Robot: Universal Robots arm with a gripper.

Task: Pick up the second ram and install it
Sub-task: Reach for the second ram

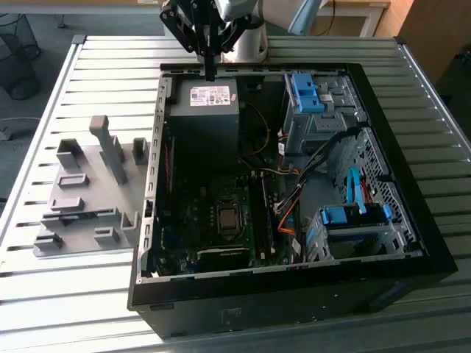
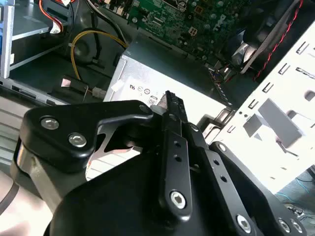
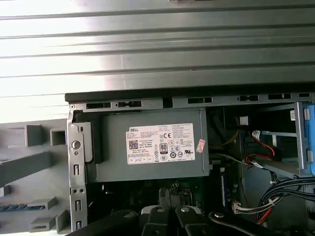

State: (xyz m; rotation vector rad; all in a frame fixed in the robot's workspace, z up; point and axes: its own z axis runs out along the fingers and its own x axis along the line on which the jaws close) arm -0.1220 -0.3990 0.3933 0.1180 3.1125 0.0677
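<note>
Slatted metal tabletop [image 1: 66, 309] carries an open computer case [image 1: 294, 309] at its middle; power supply [image 3: 147, 162] sits at the case's far end; grey holder block [image 1: 88, 165] lies toward the tabletop edge on the exterior view's left; hand [image 1: 210, 72] hangs above the case's far rim, fingers closed together, empty; second ram [image 3: 10, 207] lies in the holder.

White label [image 3: 161, 143] w/ fine print & cert marks on grey PSU [image 3: 110, 169]; small pink sticker [image 3: 201, 145] beside it.
</note>
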